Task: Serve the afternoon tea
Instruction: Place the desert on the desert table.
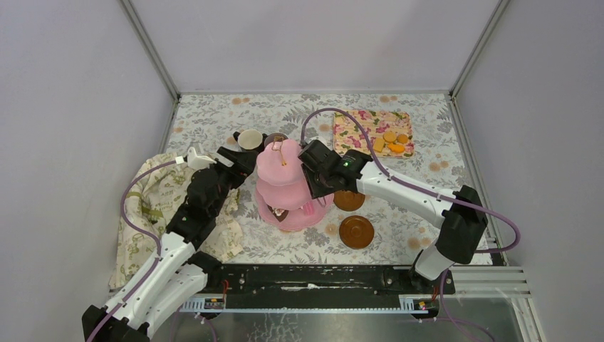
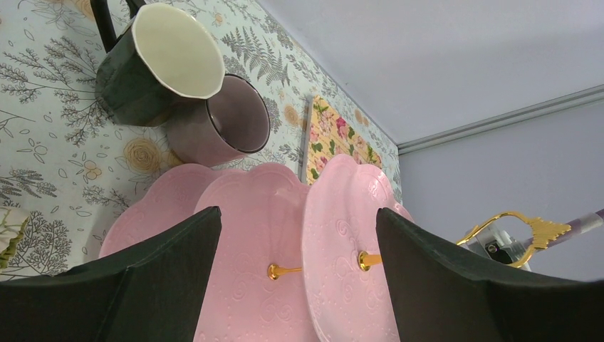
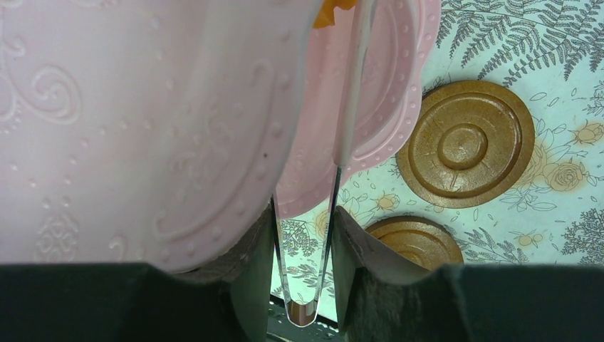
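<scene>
The pink three-tier cake stand (image 1: 285, 182) stands mid-table, its gold loop handle (image 1: 276, 146) on top. A dark sweet (image 1: 279, 214) lies on its bottom tier. My left gripper (image 1: 241, 160) is open at the stand's left side, and the tiers (image 2: 271, 235) show between its fingers without touching them. My right gripper (image 1: 313, 187) is at the stand's right side, shut on metal tongs (image 3: 335, 206) that reach in between the tiers (image 3: 142, 107). An orange sweet (image 3: 329, 8) shows at the tongs' far end. Two dark mugs (image 1: 249, 139) (image 1: 276, 140) stand behind the stand. Two brown saucers (image 1: 349, 200) (image 1: 356, 231) lie to its right.
The floral tray (image 1: 360, 125) at the back right carries several orange sweets (image 1: 390, 142). A beige leaf-print cloth (image 1: 153, 206) lies crumpled at the left under my left arm. Enclosure walls close in the table on three sides.
</scene>
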`<state>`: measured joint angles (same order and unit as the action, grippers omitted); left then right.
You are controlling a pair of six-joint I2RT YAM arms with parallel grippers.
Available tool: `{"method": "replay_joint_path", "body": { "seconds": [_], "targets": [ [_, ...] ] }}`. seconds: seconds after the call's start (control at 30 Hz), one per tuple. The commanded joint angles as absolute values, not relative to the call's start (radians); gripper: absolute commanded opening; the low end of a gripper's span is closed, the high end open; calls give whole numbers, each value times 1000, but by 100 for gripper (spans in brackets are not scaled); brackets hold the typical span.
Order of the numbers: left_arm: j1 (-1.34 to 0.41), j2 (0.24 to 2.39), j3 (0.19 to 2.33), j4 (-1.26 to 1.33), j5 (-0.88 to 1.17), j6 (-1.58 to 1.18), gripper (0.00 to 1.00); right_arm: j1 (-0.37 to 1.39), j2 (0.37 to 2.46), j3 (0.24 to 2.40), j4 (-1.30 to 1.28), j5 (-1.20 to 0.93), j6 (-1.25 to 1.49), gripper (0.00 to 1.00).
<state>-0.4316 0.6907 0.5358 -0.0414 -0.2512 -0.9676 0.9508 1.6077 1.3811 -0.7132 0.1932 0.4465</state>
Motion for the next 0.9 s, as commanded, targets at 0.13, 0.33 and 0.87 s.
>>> {"method": "replay_joint_path", "body": {
  "seconds": [0.13,0.33,0.87],
  "targets": [
    [-435,674,532,0,-247,-974,87,959,1614,1419,-678,217,451,26],
    [-434,674,531,-1,-246,-977,87,959,1611,1410,-677,220,453,30],
    [-434,667,528,-8,-245,-983,87,959,1578,1358,-663,230,465,37]
  ]
}}
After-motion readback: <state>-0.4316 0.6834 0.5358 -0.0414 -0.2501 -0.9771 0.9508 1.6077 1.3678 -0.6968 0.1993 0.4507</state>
